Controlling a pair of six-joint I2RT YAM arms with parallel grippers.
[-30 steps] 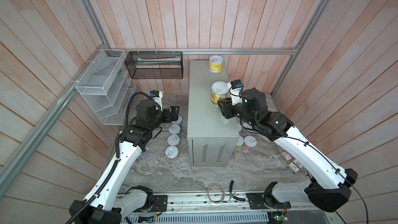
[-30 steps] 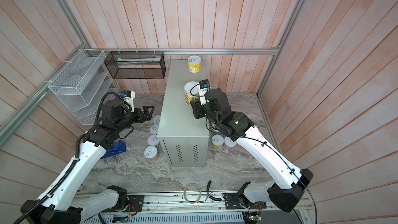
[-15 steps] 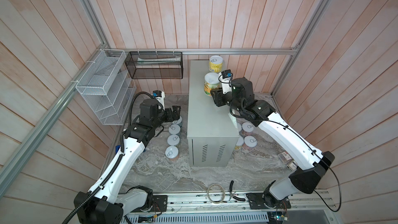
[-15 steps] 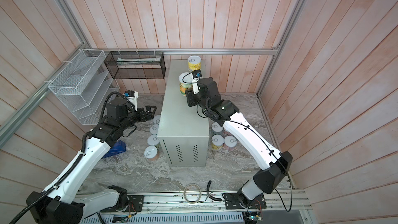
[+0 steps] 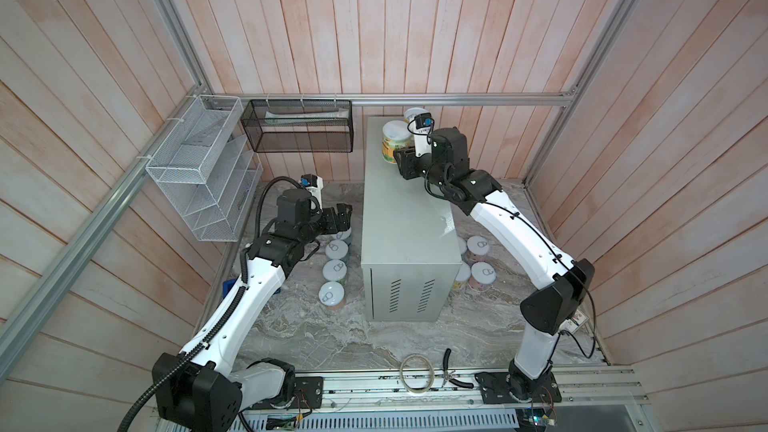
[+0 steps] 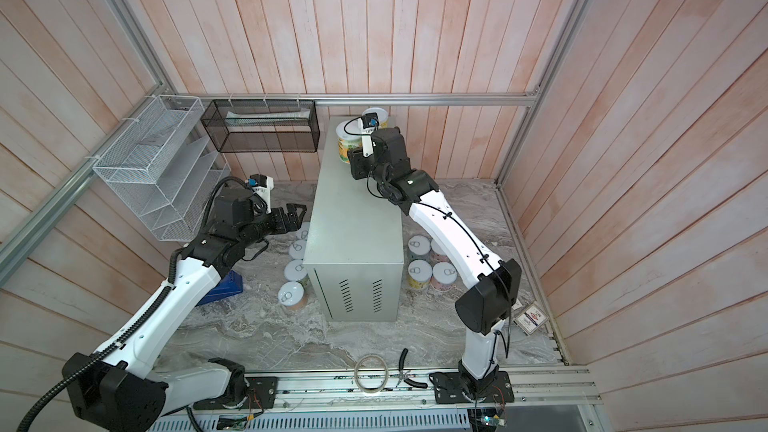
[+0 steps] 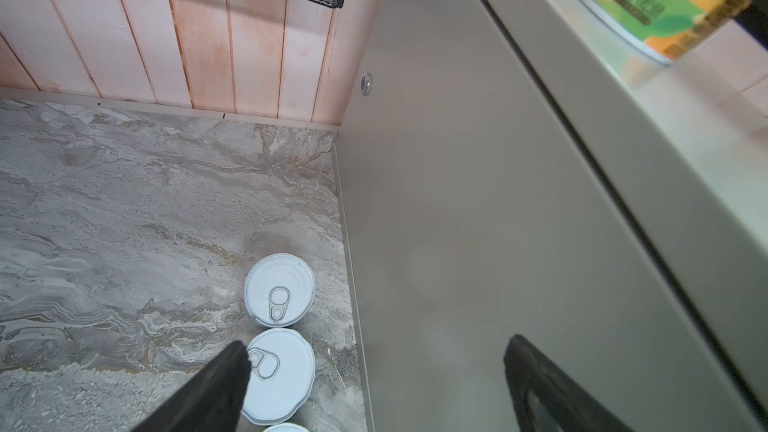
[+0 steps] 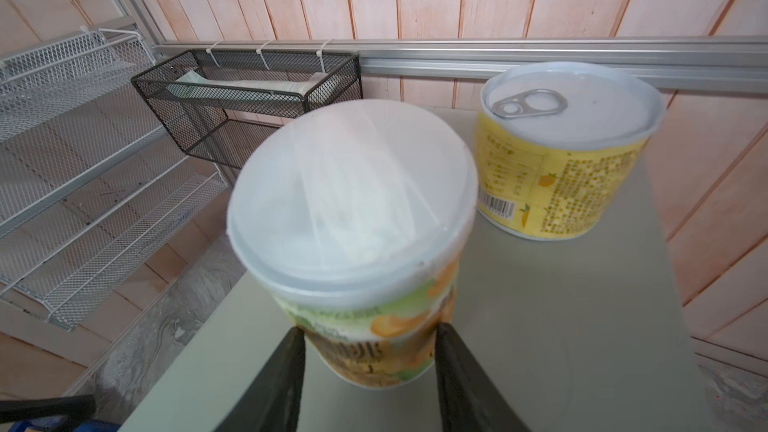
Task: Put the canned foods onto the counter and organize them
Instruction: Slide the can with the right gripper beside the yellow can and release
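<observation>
While right gripper (image 8: 370, 330) clamps orange-green can (image 8: 353, 201) at counter (image 8: 540, 305) rear | left gripper (image 7: 376, 344) wide above floor cans (image 7: 279, 289)

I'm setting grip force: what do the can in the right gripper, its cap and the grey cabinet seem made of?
Orange-and-green can: likely metal under a glossy printed paper label. Cap: translucent, frosted plastic, seemingly. Cabinet: painted sheet metal, matte, with punched vent slots.

White arm links (image 5: 249, 297), black joints (image 5: 552, 305), black cables (image 5: 141, 401).
</observation>
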